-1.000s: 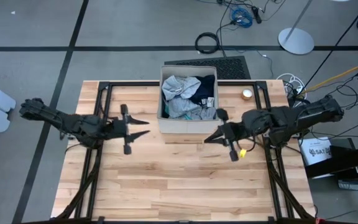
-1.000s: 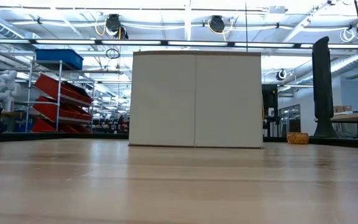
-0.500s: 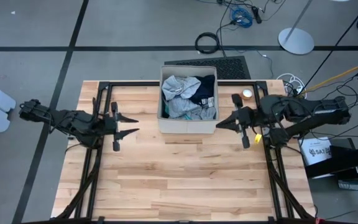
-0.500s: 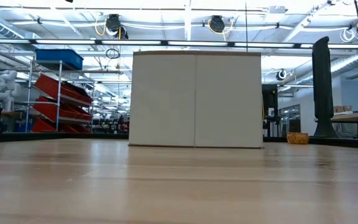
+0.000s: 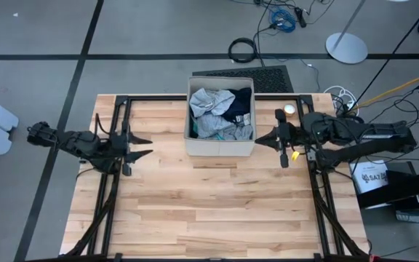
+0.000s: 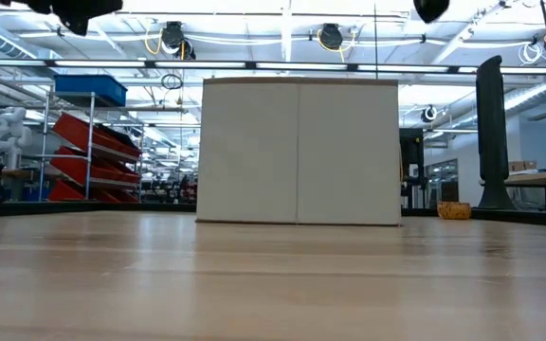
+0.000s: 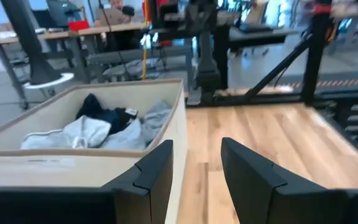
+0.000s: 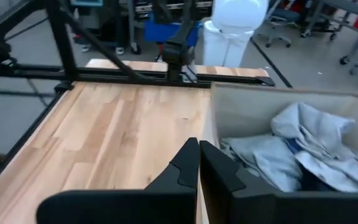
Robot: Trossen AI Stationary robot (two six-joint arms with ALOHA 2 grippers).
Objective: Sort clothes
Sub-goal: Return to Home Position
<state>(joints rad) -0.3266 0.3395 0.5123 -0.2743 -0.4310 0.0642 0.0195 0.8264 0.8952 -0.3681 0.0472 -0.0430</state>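
The clothes lie crumpled together in the beige fabric box, which stands at the middle of the tabletop's far edge, the top one in the high view. The heap has no clear direction. Its longest part is the grey top, which runs along the box's left side from the far wall towards the near wall. The navy piece fills the far right corner, and a bit of turquoise shows against the left wall.

The left gripper hangs near the tabletop's left edge, well apart from the box, and points at it. Its fingers are spread with a clear gap between them, holding nothing.

The right gripper is just beside the box's near right corner and points towards it. Its fingers are pressed together, with nothing between them.
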